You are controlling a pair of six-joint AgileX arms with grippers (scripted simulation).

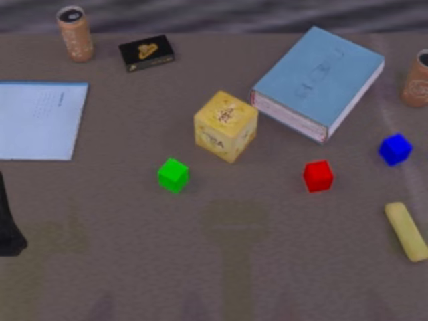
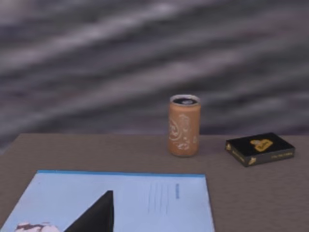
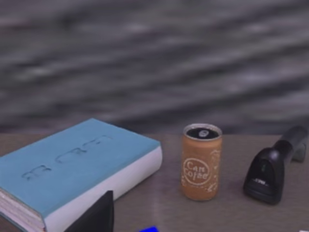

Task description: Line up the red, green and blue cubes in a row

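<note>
Three small glossy cubes sit scattered across the brown desk, none yet in a row. The bright green cube lies left of centre, the bright red cube right of centre at much the same depth, and the deep blue cube farther right and slightly farther back, near the desk's right edge. Between green and red, set a little back, stands a large yellow printed box, with a thick light-blue hardback book behind the red cube.

The left arm's hand shows only as a dark shape at its wrist view's lower edge, against a pale blue sheet of paper; whether its fingers are wide or narrow cannot be told. The right arm does not appear from above; its wrist camera catches one dark fingertip and a sliver of blue at the frame's lower edge, so its opening is equally unclear.

The deciding relation is likely side: the green cube lies toward the left hand, while red and blue lie well to the right, nearer the right arm. Cubes have no long axis to favour.
</note>
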